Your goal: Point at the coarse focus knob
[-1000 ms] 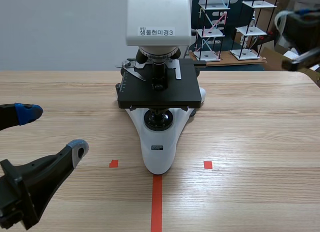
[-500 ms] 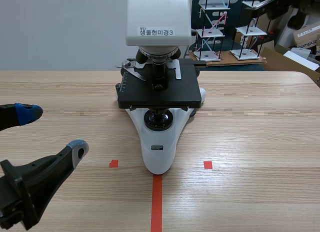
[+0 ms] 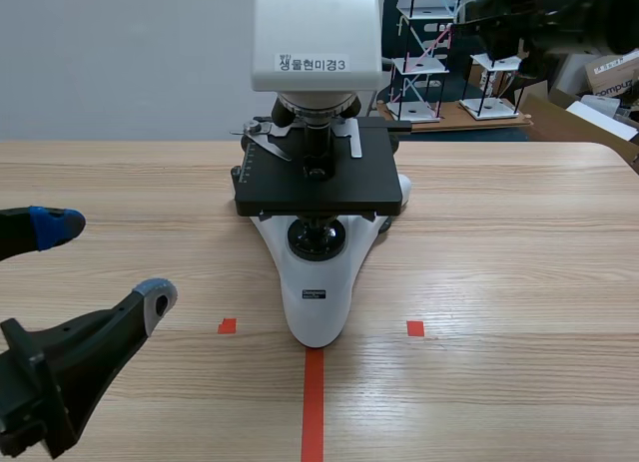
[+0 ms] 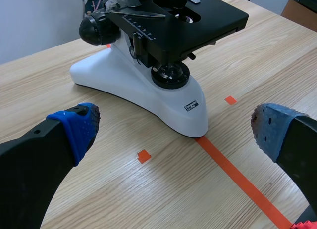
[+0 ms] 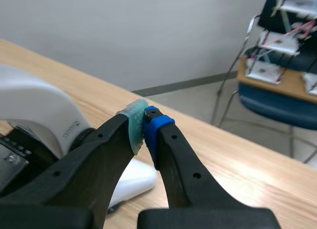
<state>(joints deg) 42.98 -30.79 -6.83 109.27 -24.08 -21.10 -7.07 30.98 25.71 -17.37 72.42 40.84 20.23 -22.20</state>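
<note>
– Two grippers appear; how do we read them?
– We see the left gripper (image 3: 105, 262) spread wide, low over the table (image 3: 519, 282), well short of the microscope (image 3: 318, 282). The right gripper (image 5: 144, 128) has its pads pressed together on nothing, raised beside the microscope's white body.
– And the coarse focus knob (image 4: 98, 28)?
– We find it black, on the microscope's side by the stage (image 4: 218, 14), apart from both grippers.

One microscope (image 3: 318, 302), one table (image 3: 519, 282), two claws: left claw (image 3: 105, 262), right claw (image 5: 144, 126).
</note>
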